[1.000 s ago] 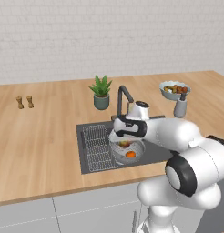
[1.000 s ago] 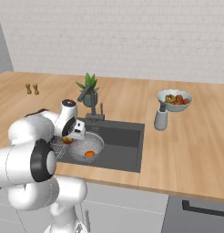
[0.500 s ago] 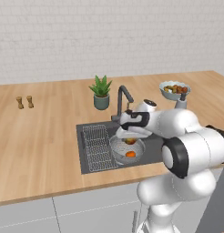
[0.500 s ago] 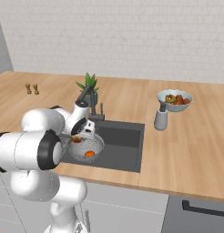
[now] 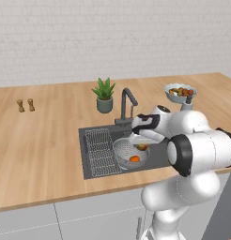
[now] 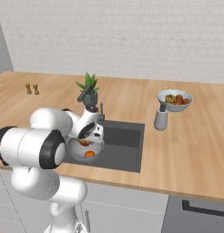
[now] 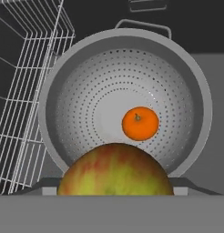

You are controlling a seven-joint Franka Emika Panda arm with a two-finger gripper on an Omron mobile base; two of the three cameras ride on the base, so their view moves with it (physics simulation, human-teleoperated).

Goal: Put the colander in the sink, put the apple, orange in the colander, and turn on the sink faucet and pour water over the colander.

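Silvery perforated colander (image 7: 127, 98) sits in the dark sink (image 5: 157, 154), beside the ribbed drainboard at its left end, with the orange (image 7: 140, 123) lying on its bottom. The gripper (image 5: 138, 139) hangs just above the colander, arm bent low over the basin beside the faucet (image 5: 127, 101), and its jaws hold the apple (image 7: 115, 170).

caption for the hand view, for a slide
Apple held above the colander in the sink, orange already inside.

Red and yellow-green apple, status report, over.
Gripper shut on apple, above perforated silvery colander in dark sink. Bright orange inside. Nothing blocking the drop.
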